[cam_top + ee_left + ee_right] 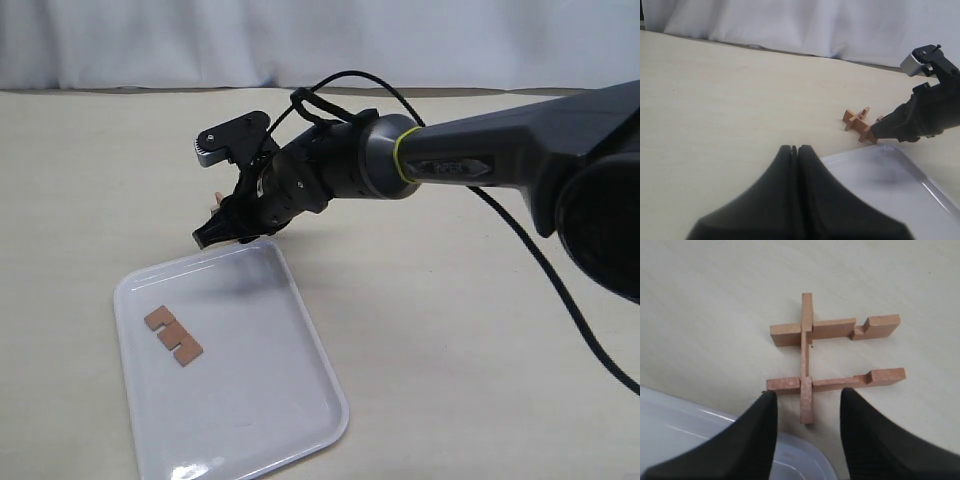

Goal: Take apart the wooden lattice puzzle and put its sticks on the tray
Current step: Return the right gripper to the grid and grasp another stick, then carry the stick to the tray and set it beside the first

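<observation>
Straddling the end of the cross stick (806,310), the right gripper (807,399) gapes empty, likely poised to pull it free. The puzzle (830,329) sits on the worktop (420,350) just off the tray (290,410), at its 12 o'clock rim; one stick (172,335) lies inside. The left gripper (797,150) is closed, empty.

**Robot manipulation bench in a laboratory setting**

A staged test area of the laboratory kind is indicated. A plain, pale tabletop (450,350) is backed by a white draped cloth (300,40), by which the surroundings are screened off. A dark robot arm (500,150), fed by an exposed black cable (560,289), is seen extended over the surface. Only simple test props are laid out: a white tray (318,360) and, just beside it, a small wooden lattice puzzle (832,328).
</observation>
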